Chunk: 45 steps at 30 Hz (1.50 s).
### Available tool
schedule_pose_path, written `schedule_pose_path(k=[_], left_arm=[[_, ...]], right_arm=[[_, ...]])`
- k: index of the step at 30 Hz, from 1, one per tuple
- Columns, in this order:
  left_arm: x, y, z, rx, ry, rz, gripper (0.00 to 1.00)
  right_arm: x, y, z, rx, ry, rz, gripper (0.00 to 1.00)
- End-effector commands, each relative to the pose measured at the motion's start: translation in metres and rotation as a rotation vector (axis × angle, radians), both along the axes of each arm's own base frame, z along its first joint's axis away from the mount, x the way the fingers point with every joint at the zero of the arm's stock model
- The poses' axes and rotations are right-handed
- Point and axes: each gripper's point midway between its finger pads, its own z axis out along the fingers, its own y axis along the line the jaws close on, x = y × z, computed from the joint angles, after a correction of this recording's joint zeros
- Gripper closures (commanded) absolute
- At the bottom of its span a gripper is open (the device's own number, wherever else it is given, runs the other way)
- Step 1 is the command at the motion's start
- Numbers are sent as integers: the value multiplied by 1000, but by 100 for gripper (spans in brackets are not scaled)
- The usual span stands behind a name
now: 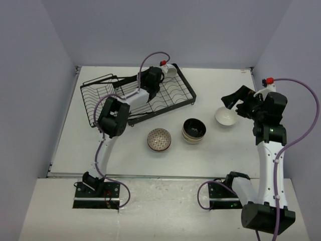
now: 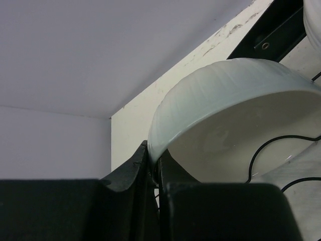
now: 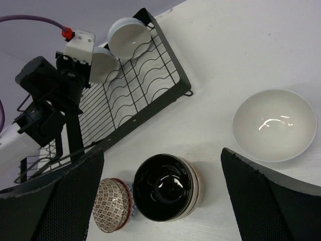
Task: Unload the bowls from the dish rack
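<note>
1. Pinching: your left gripper (image 2: 153,161) is clamped on the rim of a white bowl (image 2: 235,115), at the back edge of the dish rack (image 1: 100,100).
2. Your right gripper (image 3: 160,165) has its jaws wide w/ nothing held, above the table bowl (image 1: 226,116), right side.

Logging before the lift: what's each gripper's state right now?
Left gripper: shut on white bowl, at its rim.
Right gripper: open, empty.

Nothing much besides a plain white desk (image 1: 220,150), with pale lavender walls (image 1: 165,30) boxing the desk in behind and on both sides.
</note>
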Motion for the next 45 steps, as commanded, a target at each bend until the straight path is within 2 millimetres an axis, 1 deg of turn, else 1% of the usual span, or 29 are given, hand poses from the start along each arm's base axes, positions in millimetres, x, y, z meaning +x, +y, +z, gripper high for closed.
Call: schedule_pose_path(k=[1,2,4,7,8,9,10,11,12,13,14,17,19,24,25,29,33,38,40,42,43,44,45], left_arm=[[10,-7,7,-49,-82,-15,100],[8,-4,8,-40,-89,0,100],[9,-1,15,-28,-134,21,100],[4,12,29,-22,-241,104,100],[1,16,23,7,-224,117,100],[1,18,33,-16,-284,136,100],[-2,22,34,9,-295,161,100],[-4,25,41,-11,-350,177,100],[-7,26,44,8,-365,188,100],[-10,29,45,10,-381,208,100],[-12,30,52,-9,-428,221,100],[-17,32,57,-4,-470,245,100],[-18,30,60,-7,-479,244,100],[-24,25,75,1,-533,238,100],[-25,26,81,-12,-558,243,100],[-27,24,91,-12,-586,247,100],[-29,27,101,-11,-630,253,100],[-25,22,102,3,-634,212,100],[-19,16,97,32,-598,173,100],[-13,10,96,37,-578,138,100],[-9,6,84,71,-513,113,100],[-4,3,78,39,-486,97,100],[0,-1,79,23,-457,72,100]], right_arm=[[0,5,10,-11,-54,36,1],[0,5,11,-12,-58,39,1],[0,7,11,-9,-60,46,1],[-1,7,11,-6,-60,50,1],[-1,7,11,-6,-60,50,1],[-1,8,11,-6,-62,52,1],[-1,8,11,-6,-62,53,1],[-1,8,13,-6,-66,55,1],[-1,9,12,-5,-65,58,1],[-1,9,12,-4,-65,59,1],[-2,9,12,-4,-68,60,1],[-2,10,12,-3,-67,65,1],[-2,10,12,-3,-70,65,1],[-2,11,12,-1,-72,67,1],[-2,11,12,0,-73,70,1],[-3,11,13,-1,-80,70,1],[-3,11,13,-1,-82,70,1],[-3,12,13,-1,-84,74,1],[-3,11,12,-1,-82,71,1],[-3,11,10,-1,-83,69,1],[-2,11,9,1,-82,71,1],[-2,11,9,1,-82,71,1],[-1,12,7,4,-79,74,1]])
